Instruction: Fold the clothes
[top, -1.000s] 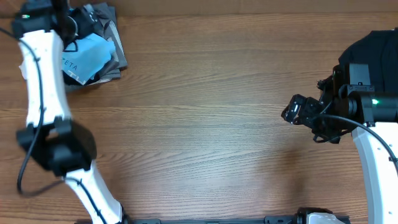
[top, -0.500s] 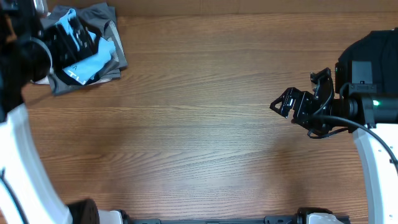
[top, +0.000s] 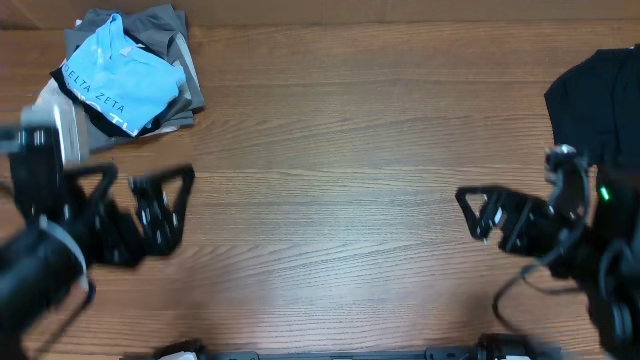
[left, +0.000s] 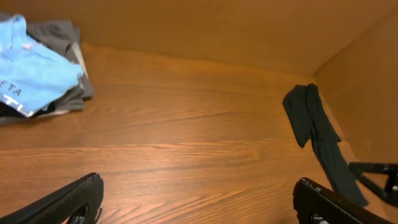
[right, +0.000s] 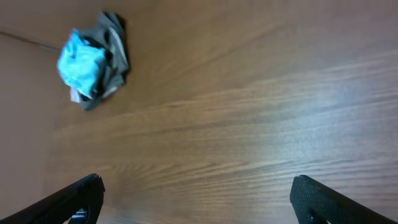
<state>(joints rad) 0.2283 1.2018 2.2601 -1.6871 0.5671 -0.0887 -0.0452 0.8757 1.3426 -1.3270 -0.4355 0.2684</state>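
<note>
Overhead view, findings as I read them: the left tool (top: 148, 182) sits at about eight o'clock on the counter (top: 330, 140), jaws spread wide, nothing between them. The right tool (top: 482, 222) sits at about four o'clock, jaws likewise wide apart and empty. Both are over bare wood, well apart from any cloth; both wrist views agree. The sky-blue T-shirt (top: 110, 85), dark lettering up, lies crumpled on top of a heap at ten o'clock, over grey garments (top: 170, 30), with black cloth (top: 100, 118) and an off-white piece (top: 52, 110) showing at its lower edge. A separate black garment (top: 600, 100) lies at two to three o'clock, near the right tool.
</note>
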